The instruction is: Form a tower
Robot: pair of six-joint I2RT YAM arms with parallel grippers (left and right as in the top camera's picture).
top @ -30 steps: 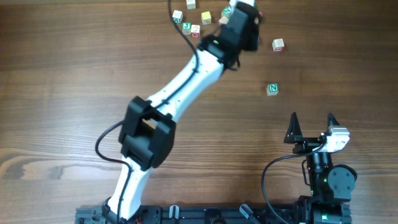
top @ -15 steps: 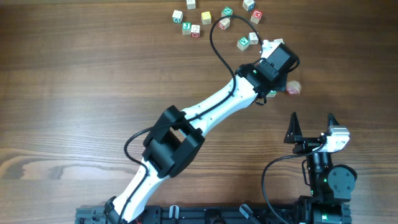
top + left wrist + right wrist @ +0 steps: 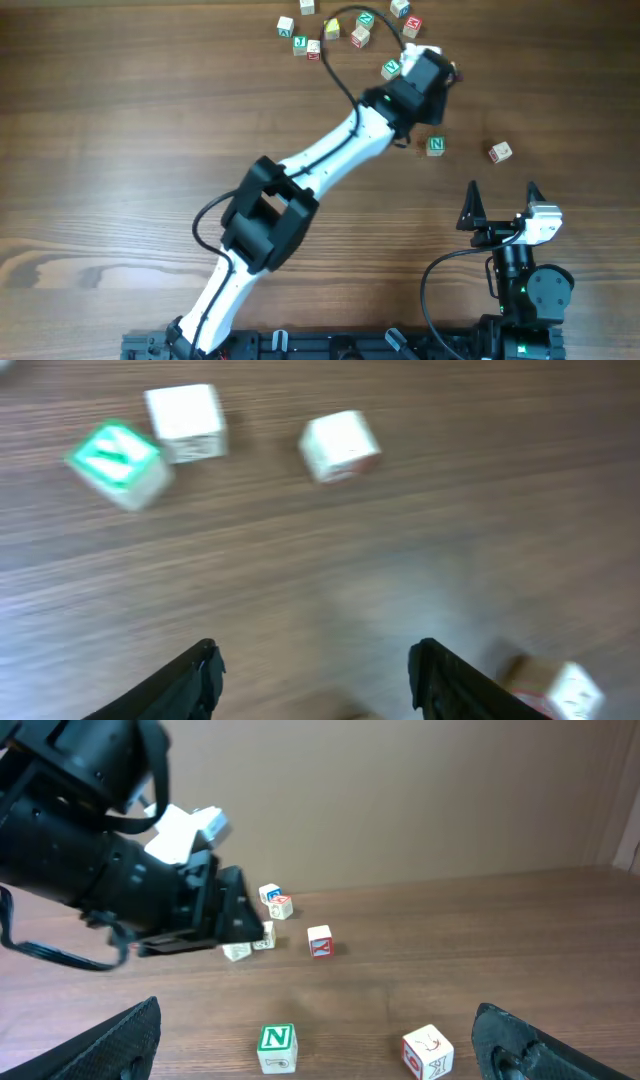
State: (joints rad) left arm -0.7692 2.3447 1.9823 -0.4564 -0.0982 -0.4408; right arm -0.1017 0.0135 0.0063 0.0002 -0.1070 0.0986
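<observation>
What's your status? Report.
Left claw open, empty. Right claw open. N cube, pale cube apart, unstacked. Nothing between them.

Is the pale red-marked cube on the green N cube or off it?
Off: pale cube and green N cube rest apart on the table.

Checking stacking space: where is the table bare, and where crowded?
Bare wood: everything left of the left arm, and the top right corner above the pale cube. A small gap lies between that cube and the green N cube. Crowded: the loose cubes at the top edge near the left gripper.
</observation>
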